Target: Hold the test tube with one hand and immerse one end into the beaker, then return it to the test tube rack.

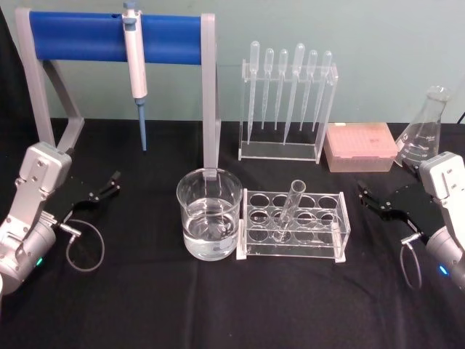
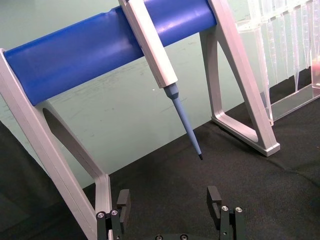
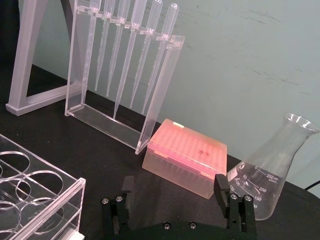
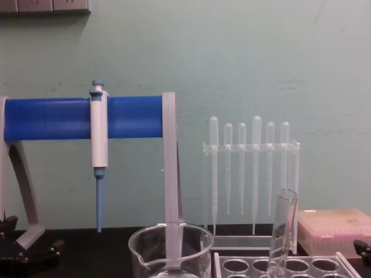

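Note:
The test tube (image 1: 289,209) leans in a clear acrylic rack (image 1: 292,225) at the table's middle, its open rim up; it also rises from the rack in the chest view (image 4: 282,231). Just left of the rack stands the beaker (image 1: 209,214), partly filled with clear liquid, its rim low in the chest view (image 4: 171,240). My left gripper (image 1: 110,183) rests open at the far left, well away from both. My right gripper (image 1: 365,195) sits open at the far right, beyond the rack's end. Both wrist views show open fingers (image 2: 123,200) (image 3: 221,187) with nothing between them.
A blue-barred grey stand (image 1: 116,36) holding a pipettor (image 1: 136,65) rises behind the beaker. A pipette rack (image 1: 288,102), a pink tip box (image 1: 361,147) and a conical flask (image 1: 427,131) line the back right. Black cloth covers the table.

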